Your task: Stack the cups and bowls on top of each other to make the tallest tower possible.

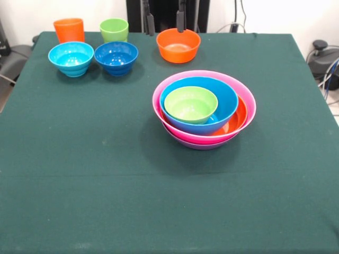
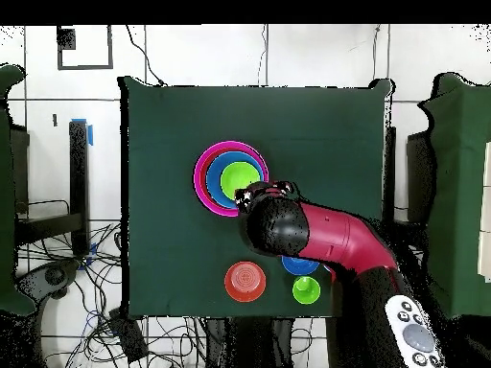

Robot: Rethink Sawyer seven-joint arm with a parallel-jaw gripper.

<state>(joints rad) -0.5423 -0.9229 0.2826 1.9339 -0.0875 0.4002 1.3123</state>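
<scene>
below gripper (image 1: 165, 21): tower's edge; orange bowl (image 1: 178, 45) farther from cam.

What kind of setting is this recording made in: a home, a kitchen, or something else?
Most likely a robotics lab, not a home: a table draped in dark green cloth, loose cables tangled on the floor beside it, and a red robot arm reaching over plastic bowls.

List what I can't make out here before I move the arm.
Gripper: body cut off by the top edge in front view, though the fingers show there, open; under the arm overhead.
Orange cup, light blue bowl: behind the arm overhead.
Purple bowl: only a sliver under the pink bowl, front view.
</scene>
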